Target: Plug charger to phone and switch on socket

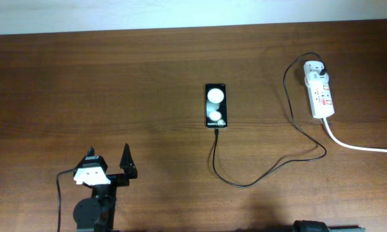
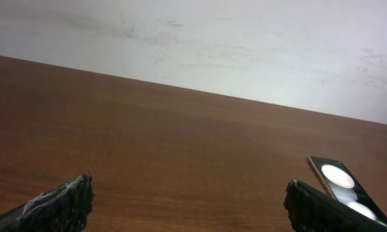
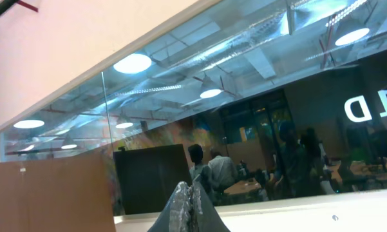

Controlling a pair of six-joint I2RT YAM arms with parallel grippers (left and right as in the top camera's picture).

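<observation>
Nearest the robot's side of the brown wooden table [image 1: 116, 77], the left gripper [image 1: 108, 161], black with a white block at its wrist, hovers with its two fingers spread wide and nothing between them. Its wrist camera shows both dark fingertips [image 2: 64, 203] apart at the bottom corners of the picture, over bare wood.

The right gripper [image 3: 190, 193] points upward, away from the table, toward a glass partition [image 3: 245, 116] that reflects ceiling lights. Its grey fingers are pressed together and pinch nothing.

Further out, the long thin black charger cable [image 1: 245, 185] loops across the wood. Its connector tip meets the near short edge of the small flat black smartphone [image 1: 217, 106], which lies face up near the table's middle, with two white round patches showing on it. From the loop the cable runs right, curves up and ends in a small black plug [image 1: 323, 68] seated at the far end of the elongated white power strip [image 1: 320, 90], whose face carries red markings. I cannot tell how its switches stand. A thick white cord [image 1: 360, 147] leaves the strip's near end toward the right edge.
</observation>
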